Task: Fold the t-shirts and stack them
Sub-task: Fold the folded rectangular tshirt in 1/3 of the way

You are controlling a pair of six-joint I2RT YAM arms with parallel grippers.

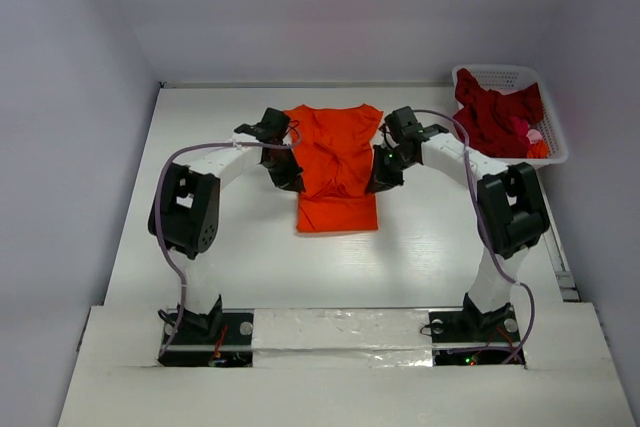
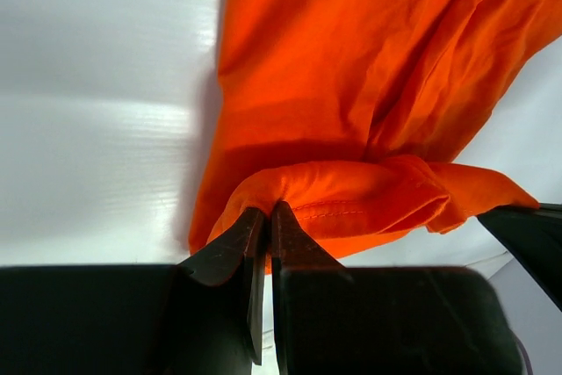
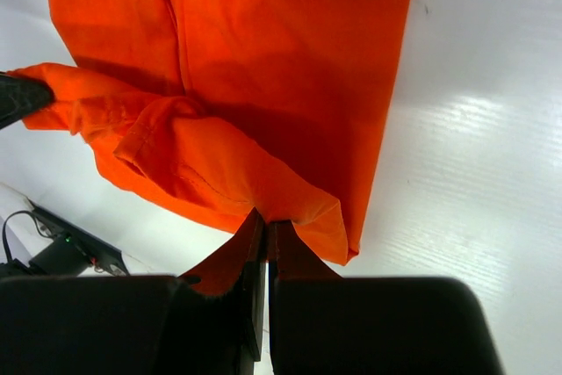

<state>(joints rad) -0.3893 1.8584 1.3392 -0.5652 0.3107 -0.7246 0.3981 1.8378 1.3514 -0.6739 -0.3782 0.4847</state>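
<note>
A bright orange t-shirt [image 1: 336, 162] lies in the middle of the white table, partly folded, between my two grippers. My left gripper [image 1: 289, 179] is at its left edge and is shut on a pinched fold of the orange cloth [image 2: 351, 195], lifted a little off the table. My right gripper [image 1: 381, 179] is at its right edge and is shut on the orange hem [image 3: 263, 191]. Dark red t-shirts [image 1: 495, 117] and a bit of pink cloth [image 1: 533, 134] lie heaped in the basket at the back right.
A white plastic lattice basket [image 1: 500, 75] stands at the back right corner. White walls close the table at the back and sides. The arm bases sit on a taped strip [image 1: 340, 332] at the near edge.
</note>
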